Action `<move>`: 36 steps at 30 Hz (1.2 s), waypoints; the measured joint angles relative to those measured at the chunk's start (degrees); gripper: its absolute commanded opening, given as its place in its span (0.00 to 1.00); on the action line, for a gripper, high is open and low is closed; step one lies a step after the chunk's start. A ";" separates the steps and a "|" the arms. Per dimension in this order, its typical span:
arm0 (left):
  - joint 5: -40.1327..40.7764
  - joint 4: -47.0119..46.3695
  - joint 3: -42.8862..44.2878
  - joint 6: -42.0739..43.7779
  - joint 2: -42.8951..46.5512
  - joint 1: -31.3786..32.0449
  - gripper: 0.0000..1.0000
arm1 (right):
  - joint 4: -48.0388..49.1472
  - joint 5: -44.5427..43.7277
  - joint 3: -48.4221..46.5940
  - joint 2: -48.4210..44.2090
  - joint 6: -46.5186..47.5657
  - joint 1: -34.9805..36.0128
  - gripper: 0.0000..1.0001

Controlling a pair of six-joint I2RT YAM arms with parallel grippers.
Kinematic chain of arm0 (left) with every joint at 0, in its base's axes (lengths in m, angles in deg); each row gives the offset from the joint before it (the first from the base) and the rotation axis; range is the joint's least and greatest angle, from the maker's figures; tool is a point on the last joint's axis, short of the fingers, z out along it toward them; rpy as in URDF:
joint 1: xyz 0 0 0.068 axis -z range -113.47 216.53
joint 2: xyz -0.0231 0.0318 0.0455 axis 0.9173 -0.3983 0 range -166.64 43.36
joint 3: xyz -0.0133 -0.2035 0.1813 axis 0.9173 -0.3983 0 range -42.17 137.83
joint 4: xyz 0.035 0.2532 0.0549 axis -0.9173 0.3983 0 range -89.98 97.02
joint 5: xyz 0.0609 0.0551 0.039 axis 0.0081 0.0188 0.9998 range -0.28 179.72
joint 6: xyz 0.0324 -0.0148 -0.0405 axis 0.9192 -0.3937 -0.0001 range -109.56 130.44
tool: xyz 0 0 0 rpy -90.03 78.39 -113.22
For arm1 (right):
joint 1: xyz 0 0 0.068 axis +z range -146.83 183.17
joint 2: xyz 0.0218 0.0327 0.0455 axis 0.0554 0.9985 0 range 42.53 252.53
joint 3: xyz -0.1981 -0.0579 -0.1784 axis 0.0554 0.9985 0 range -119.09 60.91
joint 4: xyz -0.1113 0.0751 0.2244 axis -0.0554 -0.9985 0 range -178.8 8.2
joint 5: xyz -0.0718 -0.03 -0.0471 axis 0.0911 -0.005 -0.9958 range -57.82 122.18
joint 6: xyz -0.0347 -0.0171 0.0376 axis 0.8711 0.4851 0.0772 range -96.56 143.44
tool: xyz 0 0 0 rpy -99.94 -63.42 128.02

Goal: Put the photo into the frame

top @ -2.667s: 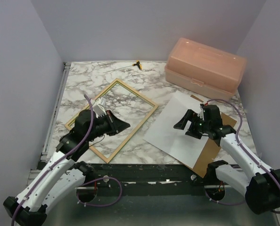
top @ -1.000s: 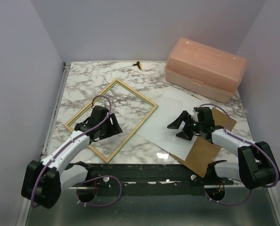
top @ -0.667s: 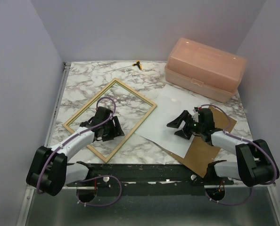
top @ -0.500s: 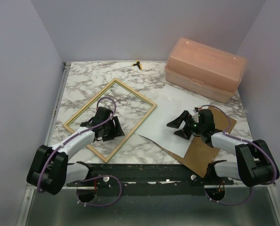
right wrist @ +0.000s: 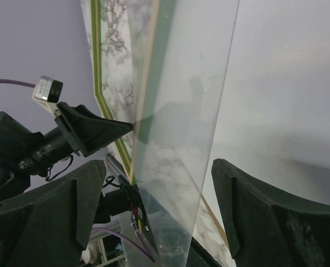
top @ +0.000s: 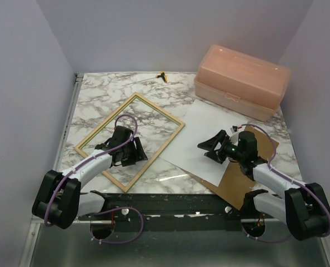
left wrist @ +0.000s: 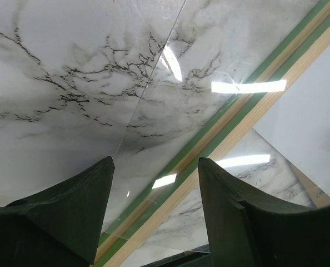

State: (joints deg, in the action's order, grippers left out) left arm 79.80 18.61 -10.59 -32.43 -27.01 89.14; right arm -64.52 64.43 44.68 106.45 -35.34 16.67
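Top external view showed the marble desk with the job hardly begun: nothing was yet inside the frame. The frame lay flat at left of centre, bare wood upward, its opening showing only marble, though the left wrist view hinted at a clear pane's edge there. The photo lay white side up to the right of the frame, its near corner just beside the frame's rail; whether they touched could not be told. It rested partly on a brown board, which stuck out at the near right.

The right pincer hung low over the photo with its 2 fingers spread wide, gripping nothing. The left pincer hovered low inside the frame's opening, moderately open and also empty.

Judged from this, every real step remained: taking hold of the photo, carrying it across, squaring it to the rails and laying it in the opening.
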 measured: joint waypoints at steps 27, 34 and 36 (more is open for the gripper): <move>-0.22 0.63 -0.15 0.37 1.92 1.97 0.72 | 13.62 3.52 -0.24 11.28 -5.86 0.66 0.01; -0.13 5.73 -0.09 2.49 11.65 3.26 0.77 | -0.57 1.75 -8.70 4.96 0.07 0.81 0.00; -0.09 7.10 0.00 3.34 14.62 3.61 0.77 | -7.78 -0.61 -13.51 2.05 3.34 0.81 0.00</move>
State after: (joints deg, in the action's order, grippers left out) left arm 79.72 25.72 -10.59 -29.09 -12.38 92.75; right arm -72.30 63.82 31.17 108.50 -32.00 17.48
